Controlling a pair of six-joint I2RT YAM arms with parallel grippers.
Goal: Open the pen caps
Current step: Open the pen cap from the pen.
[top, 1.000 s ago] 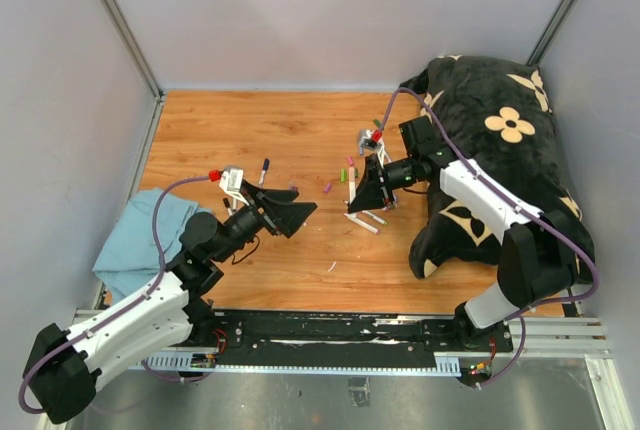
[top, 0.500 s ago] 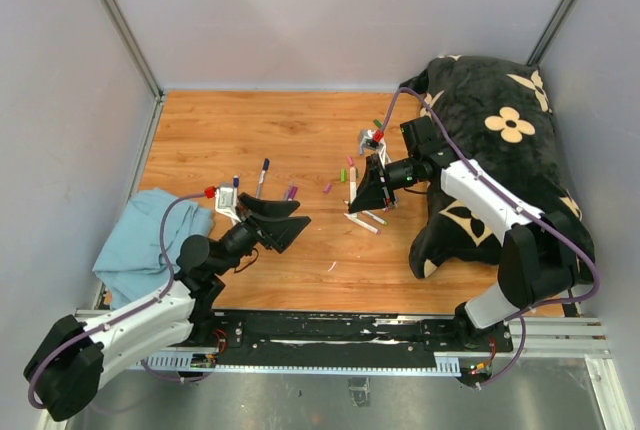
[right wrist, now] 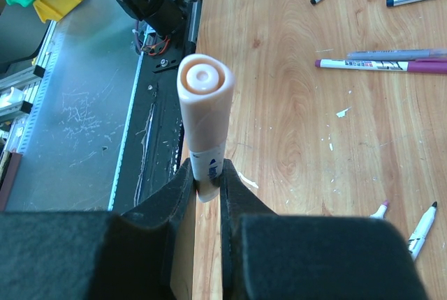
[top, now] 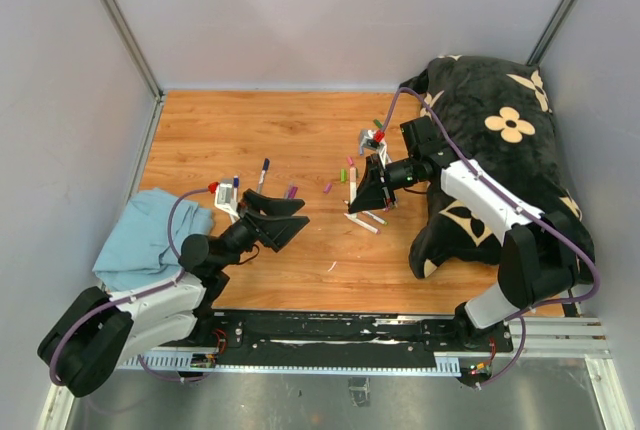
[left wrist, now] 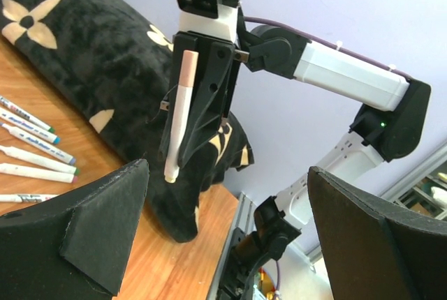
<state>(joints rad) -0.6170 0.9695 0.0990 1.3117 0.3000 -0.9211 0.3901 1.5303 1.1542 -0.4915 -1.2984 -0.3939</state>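
Right gripper (right wrist: 207, 178) clamps tight on an upright pen (right wrist: 203, 152), its peach cap (right wrist: 204, 87) on, above the desk (right wrist: 293, 105). Left gripper (top: 284, 218) gapes wide, empty. Loose caps (top: 327, 188) lie mid-desk.

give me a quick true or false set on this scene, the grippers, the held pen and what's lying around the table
1. The right gripper is shut on a peach-capped pen. True.
2. The left gripper holds a pen. False: it is open and empty.
3. A blue cloth lies at the left edge of the table. True.
4. The black floral blanket lies on the table's left side. False: it is on the right side.
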